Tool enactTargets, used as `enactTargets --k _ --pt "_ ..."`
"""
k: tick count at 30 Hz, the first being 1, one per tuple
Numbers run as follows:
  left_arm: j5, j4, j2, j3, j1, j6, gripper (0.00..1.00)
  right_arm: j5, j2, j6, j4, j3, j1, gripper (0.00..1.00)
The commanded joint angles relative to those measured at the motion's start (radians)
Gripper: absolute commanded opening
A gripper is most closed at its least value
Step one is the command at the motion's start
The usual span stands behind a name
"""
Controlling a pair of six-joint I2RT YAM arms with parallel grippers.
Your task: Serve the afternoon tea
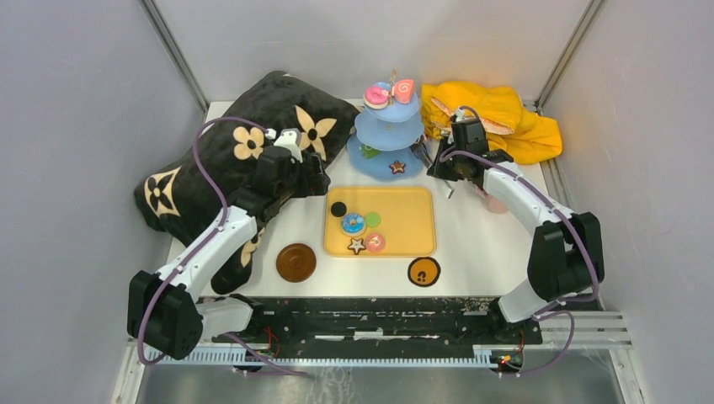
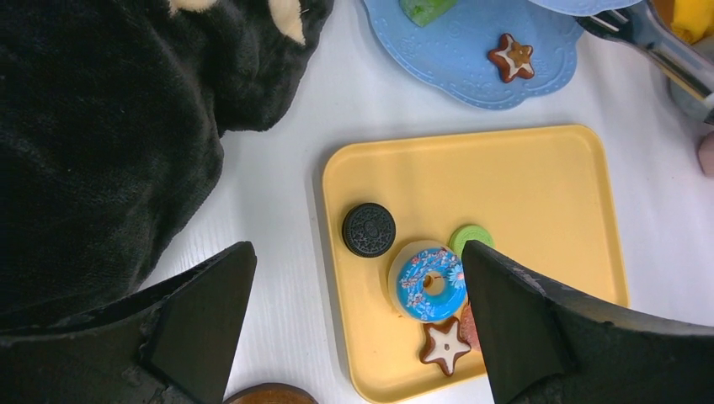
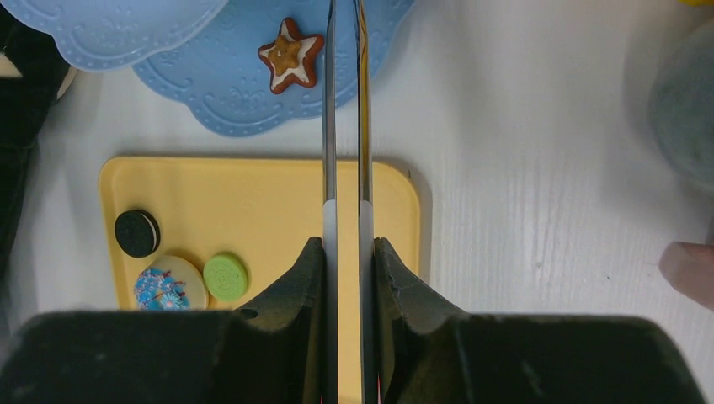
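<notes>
The light-blue three-tier stand (image 1: pixel 364 126) stands at the back centre. A pink swirl roll (image 1: pixel 403 89) and a pink sweet sit on its top tier. A star biscuit (image 1: pixel 396 167) lies on its bottom tier (image 3: pixel 219 101). The yellow tray (image 1: pixel 404 220) holds a black cookie (image 2: pixel 369 229), a blue doughnut (image 2: pixel 431 283), a green disc (image 3: pixel 226 276) and a star biscuit (image 2: pixel 444 345). My left gripper (image 2: pixel 358 252) is open and empty above the tray's left edge. My right gripper (image 3: pixel 345 244) is shut on metal tongs (image 3: pixel 329 126) that reach toward the stand's bottom tier.
A black plush cushion (image 1: pixel 236 151) fills the back left. A yellow cloth (image 1: pixel 497 114) lies at the back right. Two round coasters (image 1: pixel 296 262) (image 1: pixel 423 271) sit near the front edge. A pink cup (image 1: pixel 495 204) and a blurred grey mug (image 3: pixel 686 109) are beside the right arm.
</notes>
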Motion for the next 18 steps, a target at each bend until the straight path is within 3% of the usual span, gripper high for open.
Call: enactTargets --k 1,10,15,18 --pt "0.006 -0.001 -0.041 0.005 0.002 -0.023 0.99 -0.050 0.044 0.015 0.069 0.067 -0.003 0.01" --pt "0.001 -0.019 -0.055 0.008 0.002 -0.023 0.99 -0.091 0.049 0.013 0.058 0.012 -0.004 0.09" --pt "0.024 -0.020 -0.047 0.014 0.003 -0.014 0.99 -0.086 0.044 -0.001 0.039 0.015 -0.002 0.25" --pt "0.023 -0.020 -0.042 0.018 0.002 -0.015 0.99 -0.082 0.043 -0.002 0.032 0.018 -0.003 0.40"
